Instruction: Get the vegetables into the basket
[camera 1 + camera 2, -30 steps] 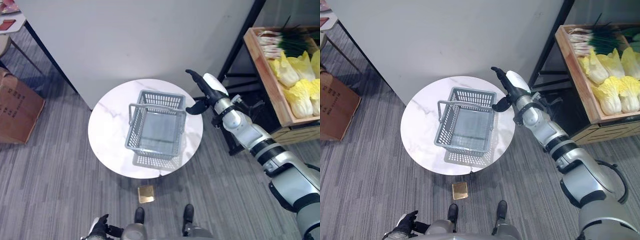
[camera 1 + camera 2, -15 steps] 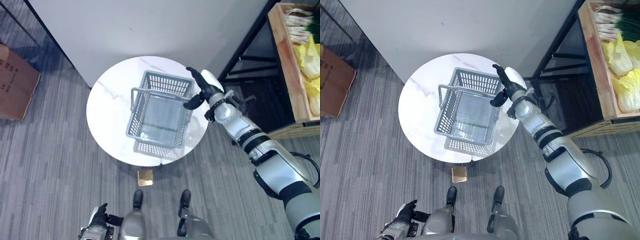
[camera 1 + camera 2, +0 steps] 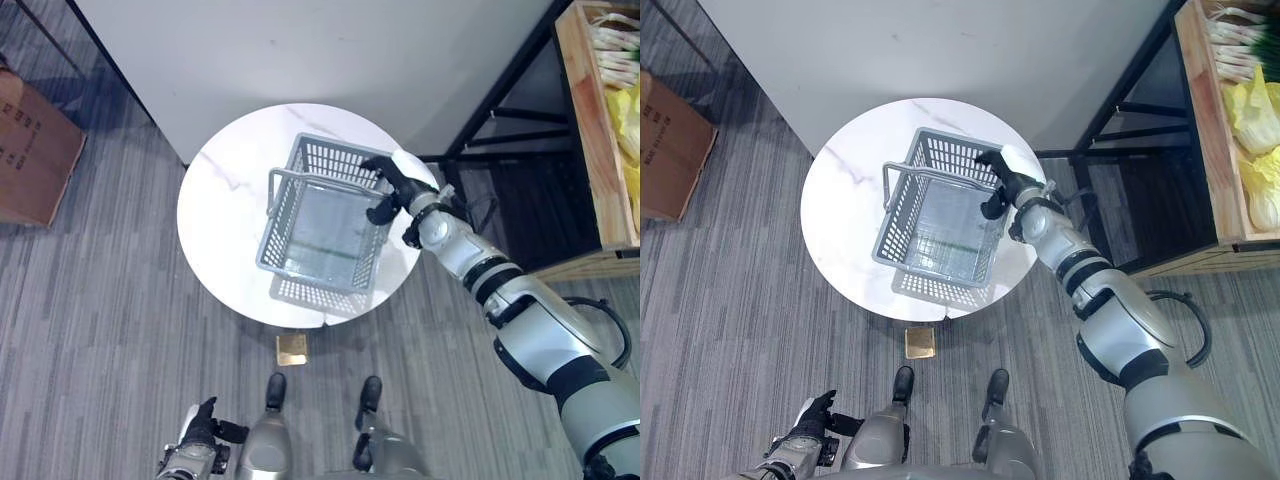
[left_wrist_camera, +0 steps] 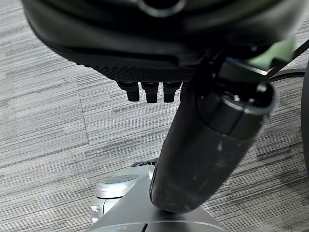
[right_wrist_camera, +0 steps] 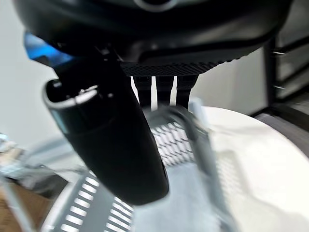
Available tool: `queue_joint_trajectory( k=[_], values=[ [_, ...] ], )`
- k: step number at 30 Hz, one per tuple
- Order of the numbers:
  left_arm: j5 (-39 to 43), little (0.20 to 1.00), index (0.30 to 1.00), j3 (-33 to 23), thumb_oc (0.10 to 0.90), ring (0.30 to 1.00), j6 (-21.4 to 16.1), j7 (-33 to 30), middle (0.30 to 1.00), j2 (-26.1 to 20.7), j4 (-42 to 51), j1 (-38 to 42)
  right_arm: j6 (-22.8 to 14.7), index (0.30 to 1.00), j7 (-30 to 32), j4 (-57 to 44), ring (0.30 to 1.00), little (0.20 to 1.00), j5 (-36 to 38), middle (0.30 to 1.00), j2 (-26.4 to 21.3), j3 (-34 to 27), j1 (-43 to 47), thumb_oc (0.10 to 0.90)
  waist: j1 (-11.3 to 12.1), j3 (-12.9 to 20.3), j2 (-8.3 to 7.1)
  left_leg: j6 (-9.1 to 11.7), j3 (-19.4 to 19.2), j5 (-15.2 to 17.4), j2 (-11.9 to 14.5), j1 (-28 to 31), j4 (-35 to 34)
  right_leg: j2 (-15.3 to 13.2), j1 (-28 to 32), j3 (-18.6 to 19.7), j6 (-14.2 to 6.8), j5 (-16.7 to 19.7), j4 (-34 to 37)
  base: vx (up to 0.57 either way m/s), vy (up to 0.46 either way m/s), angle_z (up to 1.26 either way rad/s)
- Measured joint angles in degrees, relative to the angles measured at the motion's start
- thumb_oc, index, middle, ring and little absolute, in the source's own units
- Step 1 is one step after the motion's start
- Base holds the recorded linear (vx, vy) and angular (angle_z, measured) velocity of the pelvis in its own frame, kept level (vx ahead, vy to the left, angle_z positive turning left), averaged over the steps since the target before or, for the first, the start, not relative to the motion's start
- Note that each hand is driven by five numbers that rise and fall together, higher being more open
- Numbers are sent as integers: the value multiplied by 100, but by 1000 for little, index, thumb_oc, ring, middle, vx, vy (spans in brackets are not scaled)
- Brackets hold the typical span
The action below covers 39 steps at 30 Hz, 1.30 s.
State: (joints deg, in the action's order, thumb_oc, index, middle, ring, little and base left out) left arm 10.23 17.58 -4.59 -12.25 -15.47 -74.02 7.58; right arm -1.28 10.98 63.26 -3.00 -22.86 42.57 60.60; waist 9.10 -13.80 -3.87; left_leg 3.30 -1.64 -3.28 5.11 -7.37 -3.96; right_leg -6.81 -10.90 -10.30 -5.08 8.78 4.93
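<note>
An empty grey plastic basket (image 3: 325, 225) with its handle up stands on a round white marble table (image 3: 225, 210). My right hand (image 3: 390, 186) lies over the basket's far right rim, fingers starting to close; the right wrist view has that rim (image 5: 193, 125) just past the thumb (image 5: 111, 135). The vegetables lie in a wooden crate (image 3: 1200, 110) far to the right: yellow cabbages (image 3: 1255, 110) and green onions (image 3: 1240, 25). My left hand (image 3: 197, 438) hangs low by my side, open and holding nothing.
A black shelf frame (image 3: 510, 95) stands between the table and the crate. A white wall panel (image 3: 300, 50) rises behind the table. A cardboard box (image 3: 35, 150) sits on the grey carpet at the left. A small gold square (image 3: 292, 349) lies on the floor below the table.
The camera has shifted. My right hand has come down, from the air above the basket's right rim to close over it. The basket stays put.
</note>
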Motion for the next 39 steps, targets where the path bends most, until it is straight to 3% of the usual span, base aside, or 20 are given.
queue_joint_trajectory(
  k=[7,10,13,19,21,23,26,31,39],
  values=[
    [-12,1000,1000,31,900,1000,4,3,1000,-1,-4,19,-5,300,-99,-40,300,300,-341,300,57,-56,12,400,11,0,1,0,-6,0,-16,89,10,-17,92,8,1,1,0,0,0,0],
    [-22,1000,1000,8,900,1000,50,7,1000,0,-3,12,121,300,-260,-779,300,300,-354,300,-26,-52,-89,400,-61,-3,6,0,-48,0,-22,187,8,-21,160,55,1,1,0,8,1,-6],
    [-147,1000,1000,-78,900,1000,83,44,1000,5,41,0,273,300,-442,-2477,300,300,-511,300,-787,72,-573,400,-56,-3,6,0,-77,0,-22,279,-23,-19,216,78,1,1,0,20,1,-4],
    [-493,1000,1000,-521,900,1000,250,148,1000,35,-43,-179,-113,300,-610,-4496,300,300,-585,300,-1756,-45,-1260,400,-325,1,29,-1,-317,1,-31,726,-105,-14,501,281,-3,-1,1,31,9,-18],
    [-597,1000,1000,-634,900,1000,284,194,1000,36,-21,-262,-216,300,-712,-5047,300,300,-559,300,-1989,-291,-1657,400,-399,17,49,-1,-376,5,-21,815,-106,-3,575,325,-3,-3,1,24,1,-14],
    [-798,1000,1000,-731,900,1000,316,286,1000,61,-19,-335,-276,300,-861,-5669,300,300,-467,300,-2058,-941,-2457,400,-540,61,111,-5,-432,23,-9,893,-108,20,609,393,5,4,1,20,-6,-23],
    [-987,1000,1000,-737,900,1000,361,392,1000,142,-70,-580,-382,300,-1083,-6015,300,300,-34,300,-2248,-1120,-3118,400,-770,222,293,-22,-652,51,-1,1020,-109,50,619,580,16,47,1,-8,-15,-30],
    [-1171,1000,1000,-870,900,1000,378,493,1000,248,-65,-732,-403,300,-1249,-6211,300,300,170,300,-2558,-1431,-3833,400,-913,357,436,-22,-743,51,39,1060,-109,111,585,704,16,71,2,-21,-11,-13],
    [-1368,1000,1000,-949,900,1000,416,500,1000,338,-118,-924,-399,300,-1253,-6308,300,300,168,300,-2621,-2428,-5185,400,-1077,461,533,-17,-979,70,67,1177,-110,169,580,895,8,90,2,9,-2,-15]
  ],
)
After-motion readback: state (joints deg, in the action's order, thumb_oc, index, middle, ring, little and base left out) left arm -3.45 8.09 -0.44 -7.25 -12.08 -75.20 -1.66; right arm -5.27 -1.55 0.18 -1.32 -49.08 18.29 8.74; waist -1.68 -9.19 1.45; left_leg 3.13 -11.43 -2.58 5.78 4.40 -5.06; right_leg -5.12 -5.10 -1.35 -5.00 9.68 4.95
